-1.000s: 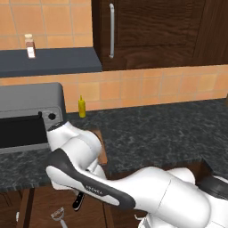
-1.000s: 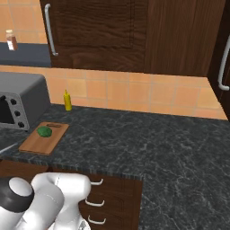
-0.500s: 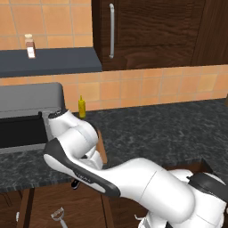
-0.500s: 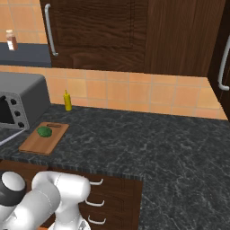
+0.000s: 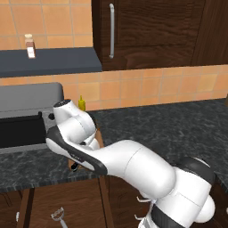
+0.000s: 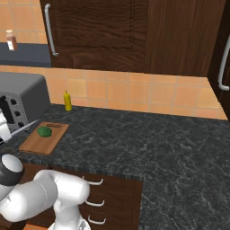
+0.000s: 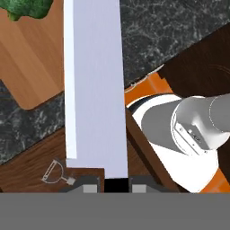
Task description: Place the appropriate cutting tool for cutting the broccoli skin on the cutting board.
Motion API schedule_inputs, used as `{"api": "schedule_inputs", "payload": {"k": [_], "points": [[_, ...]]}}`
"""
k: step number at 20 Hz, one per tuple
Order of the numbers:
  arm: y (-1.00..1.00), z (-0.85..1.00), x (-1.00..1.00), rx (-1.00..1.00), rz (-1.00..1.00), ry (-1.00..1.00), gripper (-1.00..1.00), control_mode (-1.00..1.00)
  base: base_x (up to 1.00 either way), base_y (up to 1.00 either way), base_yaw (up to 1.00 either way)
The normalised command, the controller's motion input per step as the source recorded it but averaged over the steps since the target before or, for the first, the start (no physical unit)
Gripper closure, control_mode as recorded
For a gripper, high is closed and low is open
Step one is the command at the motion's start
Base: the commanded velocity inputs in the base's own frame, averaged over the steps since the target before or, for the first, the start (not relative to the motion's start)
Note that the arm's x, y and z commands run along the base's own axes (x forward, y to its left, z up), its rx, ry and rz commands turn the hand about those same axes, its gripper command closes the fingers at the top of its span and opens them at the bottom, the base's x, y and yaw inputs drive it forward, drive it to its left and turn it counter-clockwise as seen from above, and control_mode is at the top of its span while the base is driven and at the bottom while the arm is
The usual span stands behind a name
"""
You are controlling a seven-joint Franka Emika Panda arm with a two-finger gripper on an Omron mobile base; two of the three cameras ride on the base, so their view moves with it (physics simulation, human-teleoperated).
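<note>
In the hand view the knife's (image 7: 94, 85) broad silver blade runs straight up from my gripper (image 7: 117, 185), which is shut on its black handle. The blade's tip reaches toward the light-brown cutting board (image 7: 31, 63), beside the broccoli (image 7: 24, 9) that lies on it. From the right base view the blade (image 6: 24, 128) slants in from the left edge toward the board (image 6: 47, 141), slightly above it, with the dark-green broccoli (image 6: 44, 131) on the board's far half. My arm hides most of the board (image 5: 99, 136) in the left base view.
A grey toaster oven (image 6: 22, 96) stands left of the board and a yellow bottle (image 6: 67, 99) behind it by the tiled wall. A grey-handled peeler (image 5: 58, 216) lies in the open drawer below the counter's edge. Dark counter stretches to the right.
My arm has risen from the open drawer to counter height with the knife in its grip, and the blade now points toward the board.
</note>
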Motion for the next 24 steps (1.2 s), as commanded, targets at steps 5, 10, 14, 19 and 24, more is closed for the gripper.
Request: {"api": "schedule_inputs", "payload": {"k": [5, 10, 14, 19, 24], "points": [[0.0, -0.23, 0.65, 0.0, -0.01, 0.0, 1.0, -1.0, 0.0, 0.0, 0.0], [0.01, -0.3, 0.59, 0.0, 0.0, 0.0, 1.0, -1.0, 0.0, 0.0, 0.0], [0.0, -0.37, 0.6, 0.0, 0.0, 0.0, 1.0, -1.0, 0.0, 0.0, 0.0], [0.0, -0.43, 0.48, 0.0, 0.0, 0.0, 1.0, -1.0, 0.0, 0.0, 0.0], [0.0, -0.38, 0.26, 0.0, 0.0, 0.0, 1.0, -1.0, 0.0, 0.0, 0.0]]}}
